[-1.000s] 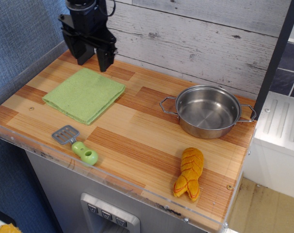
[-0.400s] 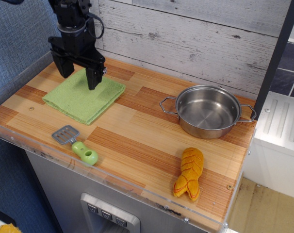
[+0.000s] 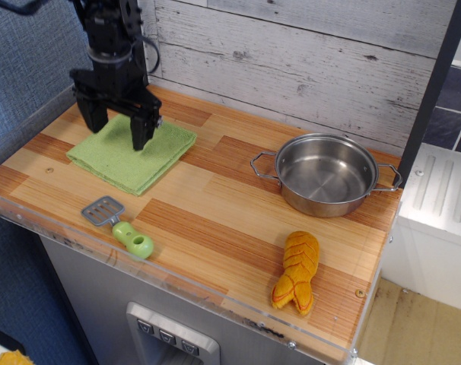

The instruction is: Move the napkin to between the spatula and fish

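- Napkin (image 3: pixel 131 154): a light green folded cloth that lies flat at the back left of the wooden tabletop (image 3: pixel 215 205), near the blue wall.
- Black gripper (image 3: pixel 118 131): it hangs right over the back part of the napkin. Its two fingers are spread wide and point down. The tips are very low, at the cloth or just above it; I cannot tell if they touch. It holds nothing.
- Spatula (image 3: pixel 118 223): a small toy with a grey blade and a lime-green handle. It lies near the front left edge, just in front of the napkin.
- Fish (image 3: pixel 297 271): an orange-yellow soft toy near the front right edge, with its tail toward the front. It is well apart from the spatula.
- Pot (image 3: pixel 326 174): a shiny metal pot that stands behind the fish, at the back right.
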`<state>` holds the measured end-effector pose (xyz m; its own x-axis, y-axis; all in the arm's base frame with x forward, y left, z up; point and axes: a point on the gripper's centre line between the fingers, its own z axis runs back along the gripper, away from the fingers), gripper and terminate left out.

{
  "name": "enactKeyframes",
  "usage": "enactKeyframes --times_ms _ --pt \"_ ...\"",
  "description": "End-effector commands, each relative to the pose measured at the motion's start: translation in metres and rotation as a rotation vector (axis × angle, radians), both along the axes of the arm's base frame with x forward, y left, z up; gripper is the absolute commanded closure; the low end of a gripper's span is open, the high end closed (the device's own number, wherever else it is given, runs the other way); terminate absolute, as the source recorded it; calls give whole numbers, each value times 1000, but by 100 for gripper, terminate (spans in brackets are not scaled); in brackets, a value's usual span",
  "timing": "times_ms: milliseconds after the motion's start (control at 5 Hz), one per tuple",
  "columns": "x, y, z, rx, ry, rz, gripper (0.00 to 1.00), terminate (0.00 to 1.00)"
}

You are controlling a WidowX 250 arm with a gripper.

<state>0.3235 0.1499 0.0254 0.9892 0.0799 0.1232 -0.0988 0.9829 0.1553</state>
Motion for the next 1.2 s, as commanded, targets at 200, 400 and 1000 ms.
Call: enactKeyframes --times_ms 200,400,1000 --pt "-8 -7 0 -73 -40 150 0 0" --pt "-4 -21 -2 -87 -45 146 0 0" --pt "-4 -50 6 -94 -67 108 0 0"
